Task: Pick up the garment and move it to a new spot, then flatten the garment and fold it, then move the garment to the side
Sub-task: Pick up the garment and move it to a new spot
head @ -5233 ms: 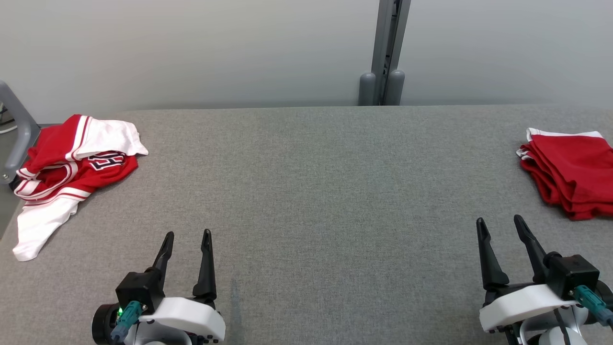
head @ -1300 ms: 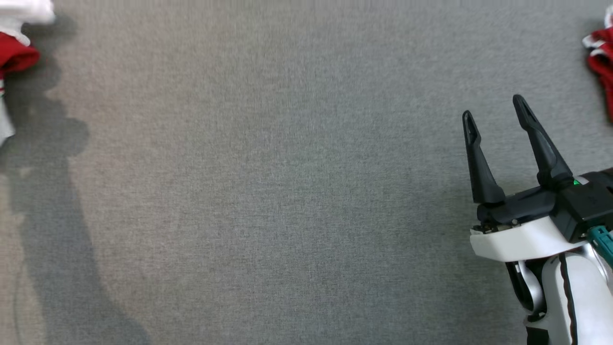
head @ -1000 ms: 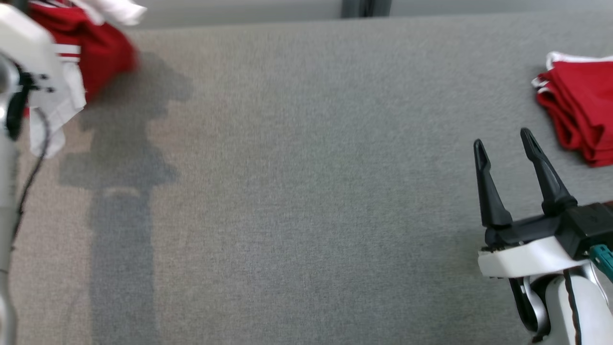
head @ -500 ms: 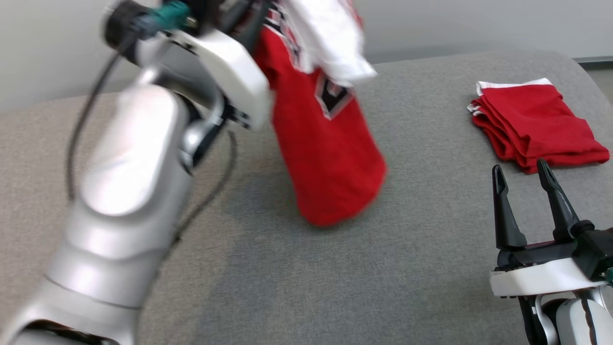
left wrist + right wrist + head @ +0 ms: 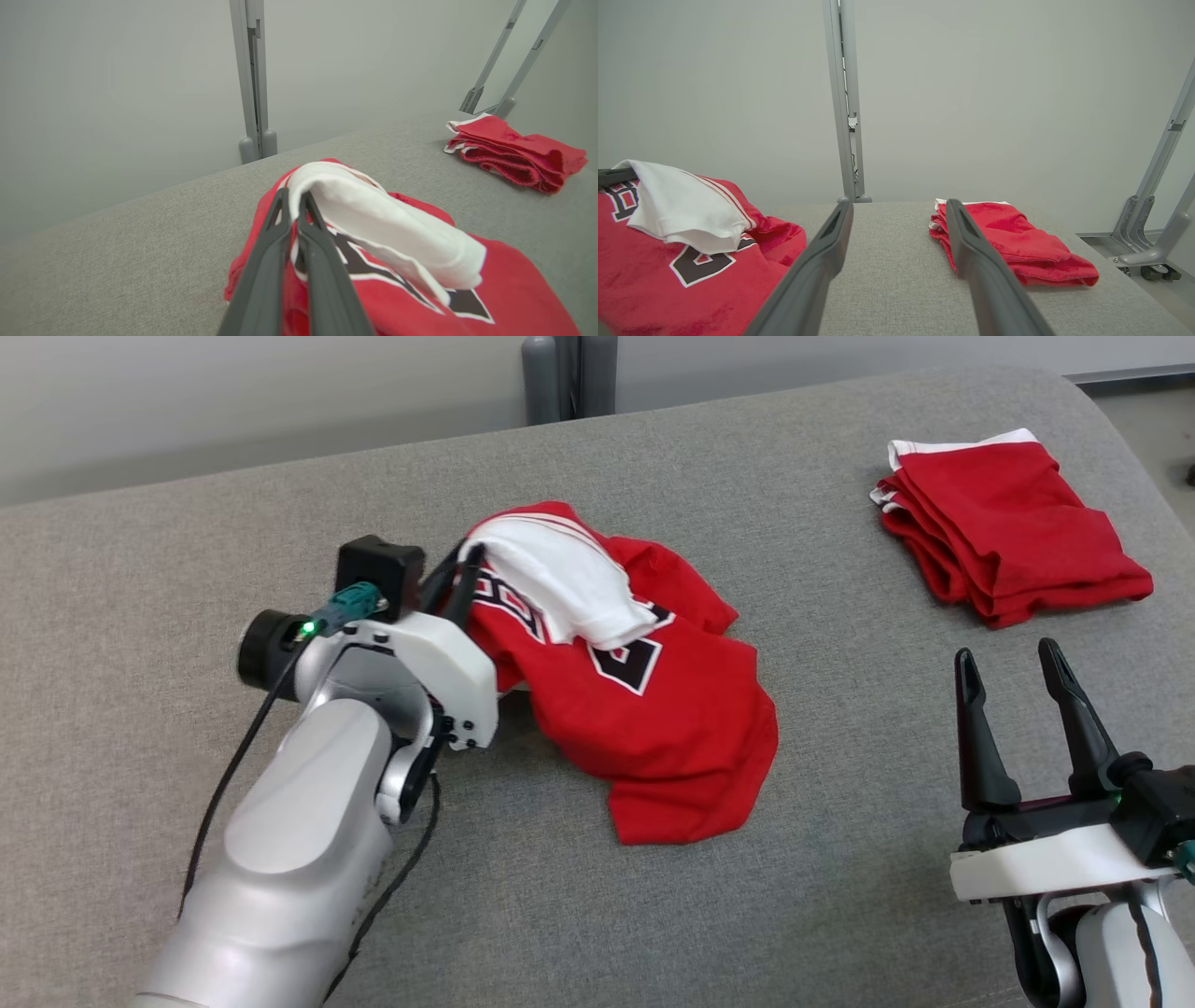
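Observation:
The garment [image 5: 644, 709] is a red jersey with white sleeves and black-and-white lettering, lying crumpled in the middle of the grey table [image 5: 840, 859]. My left gripper [image 5: 462, 565] is shut on the garment's upper edge, where a white sleeve [image 5: 560, 583] drapes over the fingertips. In the left wrist view the two fingers [image 5: 280, 242] pinch the white-trimmed fabric of the garment [image 5: 411, 284]. My right gripper [image 5: 1008, 663] stands open at the lower right, holding nothing, well clear of the garment [image 5: 691, 252].
A folded red garment [image 5: 1008, 541] lies at the table's far right, also seen past my right gripper's fingers [image 5: 1013, 242]. A grey post [image 5: 565, 378] rises behind the table's back edge. A metal frame leg [image 5: 1153, 224] stands beyond the right end.
The head camera has swung across the table. My left gripper has carried the jersey from the far left and lowered it onto the table's middle. The right gripper stays open.

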Robot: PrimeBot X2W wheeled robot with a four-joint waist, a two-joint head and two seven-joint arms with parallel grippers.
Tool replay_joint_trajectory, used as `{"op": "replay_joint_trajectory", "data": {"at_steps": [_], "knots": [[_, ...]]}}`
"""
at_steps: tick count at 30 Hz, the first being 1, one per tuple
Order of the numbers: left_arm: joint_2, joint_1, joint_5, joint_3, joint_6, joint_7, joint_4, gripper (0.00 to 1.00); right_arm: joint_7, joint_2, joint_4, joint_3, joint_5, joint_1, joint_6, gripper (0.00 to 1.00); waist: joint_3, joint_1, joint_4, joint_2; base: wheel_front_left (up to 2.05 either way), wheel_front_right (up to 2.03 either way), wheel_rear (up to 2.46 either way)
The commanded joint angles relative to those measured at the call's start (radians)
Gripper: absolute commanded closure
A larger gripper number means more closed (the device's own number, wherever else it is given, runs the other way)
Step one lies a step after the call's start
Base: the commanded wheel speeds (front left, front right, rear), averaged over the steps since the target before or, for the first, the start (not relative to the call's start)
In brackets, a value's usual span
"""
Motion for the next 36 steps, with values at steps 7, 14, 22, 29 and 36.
{"op": "replay_joint_trajectory", "data": {"at_steps": [7,14,22,29,36], "knots": [[0.023,0.008,-0.011,0.054,0.059,-0.082,0.119,1.0,-0.01,-0.004,0.023,-0.005,0.009,-0.019,0.0,0.0,0.01,0.0,0.007,0.0,0.0,0.0,0.0],[0.014,-0.003,-0.046,0.083,0.053,-0.155,0.234,0.0,-0.01,-0.004,0.029,0.001,0.014,-0.026,0.0,0.0,0.005,0.0,0.014,0.0,0.0,0.0,0.0],[0.012,0.024,-0.056,0.098,0.019,-0.255,0.27,0.0,-0.01,-0.004,0.038,-0.012,0.004,-0.007,0.0,0.0,-0.026,0.0,0.042,0.0,0.0,0.0,0.0],[0.016,0.141,-0.025,0.154,0.018,-0.27,0.093,0.0,-0.01,-0.004,0.043,-0.037,-0.01,0.012,0.0,0.0,-0.071,0.0,0.079,0.0,0.0,0.0,0.0],[0.015,0.372,0.042,0.236,0.041,-0.269,-0.157,0.0,-0.01,-0.004,0.043,-0.055,-0.018,0.055,0.0,0.0,-0.126,0.0,0.126,0.0,0.0,0.0,0.0]]}}
